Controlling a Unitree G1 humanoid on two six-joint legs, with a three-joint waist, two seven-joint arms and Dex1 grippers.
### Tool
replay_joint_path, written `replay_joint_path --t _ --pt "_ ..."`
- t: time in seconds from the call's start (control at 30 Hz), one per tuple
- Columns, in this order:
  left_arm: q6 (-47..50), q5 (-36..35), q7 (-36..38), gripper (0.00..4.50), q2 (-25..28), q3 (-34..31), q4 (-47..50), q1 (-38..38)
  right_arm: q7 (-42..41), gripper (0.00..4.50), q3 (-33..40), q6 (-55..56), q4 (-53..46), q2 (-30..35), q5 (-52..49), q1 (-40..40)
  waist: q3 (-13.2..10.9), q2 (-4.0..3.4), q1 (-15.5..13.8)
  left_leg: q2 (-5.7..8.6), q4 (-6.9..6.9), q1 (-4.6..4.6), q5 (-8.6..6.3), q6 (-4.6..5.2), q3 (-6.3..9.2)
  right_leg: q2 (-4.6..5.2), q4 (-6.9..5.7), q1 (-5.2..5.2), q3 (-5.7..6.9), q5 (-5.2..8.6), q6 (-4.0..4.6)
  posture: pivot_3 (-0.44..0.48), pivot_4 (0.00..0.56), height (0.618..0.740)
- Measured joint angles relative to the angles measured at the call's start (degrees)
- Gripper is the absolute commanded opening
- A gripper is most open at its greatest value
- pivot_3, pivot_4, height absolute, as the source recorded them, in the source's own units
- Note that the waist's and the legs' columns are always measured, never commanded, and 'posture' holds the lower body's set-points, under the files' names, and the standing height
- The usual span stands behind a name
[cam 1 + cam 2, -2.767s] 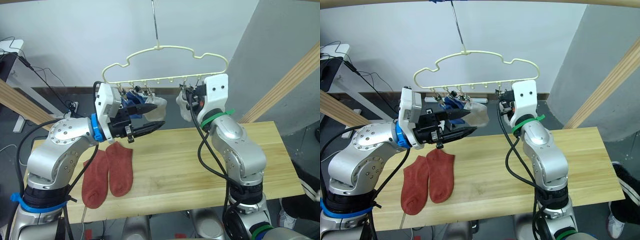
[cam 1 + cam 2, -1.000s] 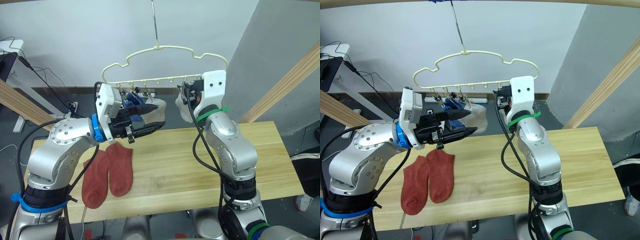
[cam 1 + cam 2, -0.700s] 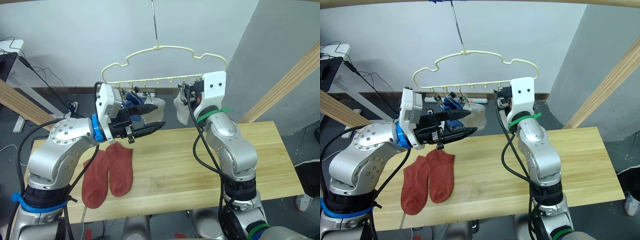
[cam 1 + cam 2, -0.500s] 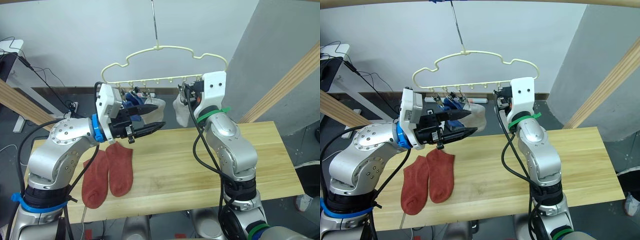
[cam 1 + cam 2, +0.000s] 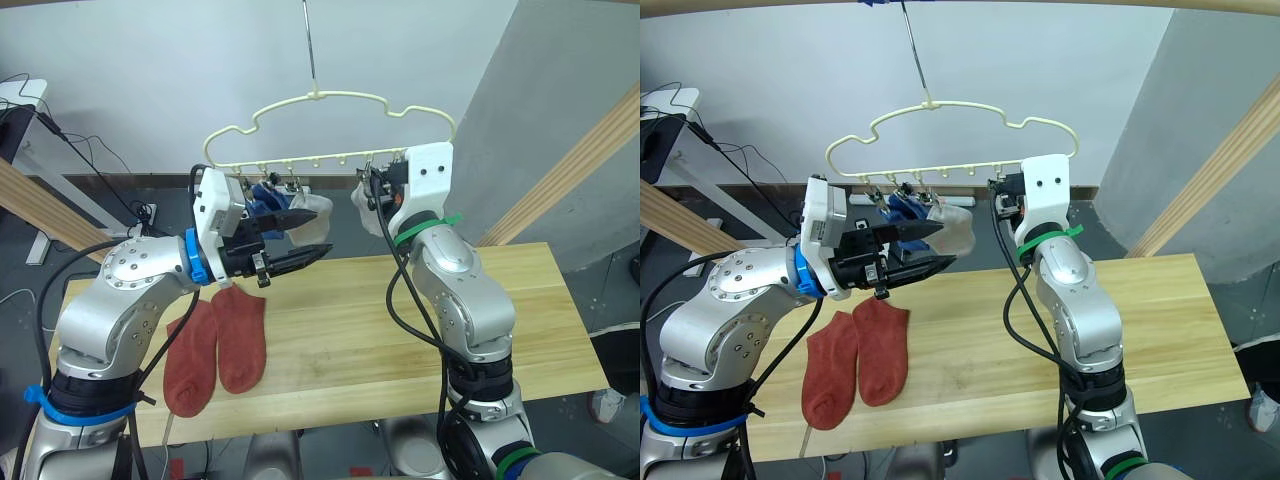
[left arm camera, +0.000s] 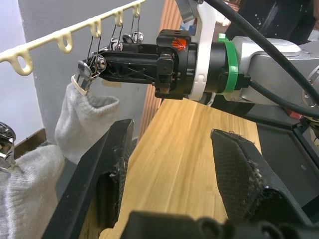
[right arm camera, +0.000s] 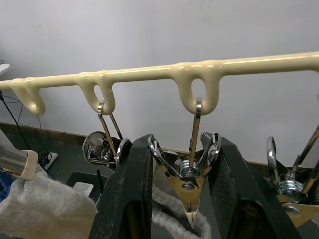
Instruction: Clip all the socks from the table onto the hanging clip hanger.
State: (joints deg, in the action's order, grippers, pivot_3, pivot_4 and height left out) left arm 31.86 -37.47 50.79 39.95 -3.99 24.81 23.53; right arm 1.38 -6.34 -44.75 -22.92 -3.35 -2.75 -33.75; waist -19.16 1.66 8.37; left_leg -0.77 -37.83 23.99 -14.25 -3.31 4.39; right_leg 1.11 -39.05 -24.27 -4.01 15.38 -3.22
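Observation:
The cream clip hanger [image 5: 322, 128] hangs over the table [image 5: 400, 330]. A blue sock [image 5: 265, 195] and a grey sock [image 5: 316, 207] hang from its left clips. Another grey sock [image 5: 364, 213] hangs under a metal clip [image 7: 190, 181] further right. My right gripper [image 7: 182, 149] is shut on that clip, one finger against each handle. My left gripper [image 5: 312, 236] is open and holds nothing, just below the hung socks. Two rust-red socks [image 5: 216, 340] lie side by side on the table's left part.
Slanted wooden poles stand at the right [image 5: 575, 155] and the left [image 5: 40, 210]. A desk with cables [image 5: 25, 100] is at the back left. Bare tabletop stretches to the right of the red socks.
My right gripper shifted slightly left along the hanger. The grey sock under its clip dipped and came back up. The left arm and the red socks stayed still.

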Motion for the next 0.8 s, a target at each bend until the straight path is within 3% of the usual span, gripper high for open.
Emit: replay_joint_path --t 0.07,0.2,0.8 --pt "0.0 0.0 0.0 2.74 0.0 0.1 0.0 0.0 0.0 1.7 0.0 0.0 0.0 0.0 0.0 0.0 0.0 0.0 0.0 0.0 0.0 0.0 0.0 0.0 0.0 0.0 0.0 0.0 0.0 0.0 0.0 -0.214 0.294 0.74" --pt "0.0 0.0 0.0 2.74 -0.1 0.2 0.0 0.0 0.0 2.71 0.0 0.0 0.0 0.0 0.0 0.0 0.0 0.0 0.0 0.0 0.0 0.0 0.0 0.0 0.0 0.0 0.0 0.0 0.0 0.0 0.0 -0.214 0.294 0.74" --pt "0.0 0.3 -0.1 2.74 -0.2 0.2 0.0 0.0 0.3 2.71 0.0 -2.6 -2.3 -0.6 1.4 0.1 0.0 0.0 0.0 0.0 0.0 0.0 0.0 0.0 0.01 0.0 -0.01 0.0 0.0 0.0 0.0 -0.22 0.292 0.74"
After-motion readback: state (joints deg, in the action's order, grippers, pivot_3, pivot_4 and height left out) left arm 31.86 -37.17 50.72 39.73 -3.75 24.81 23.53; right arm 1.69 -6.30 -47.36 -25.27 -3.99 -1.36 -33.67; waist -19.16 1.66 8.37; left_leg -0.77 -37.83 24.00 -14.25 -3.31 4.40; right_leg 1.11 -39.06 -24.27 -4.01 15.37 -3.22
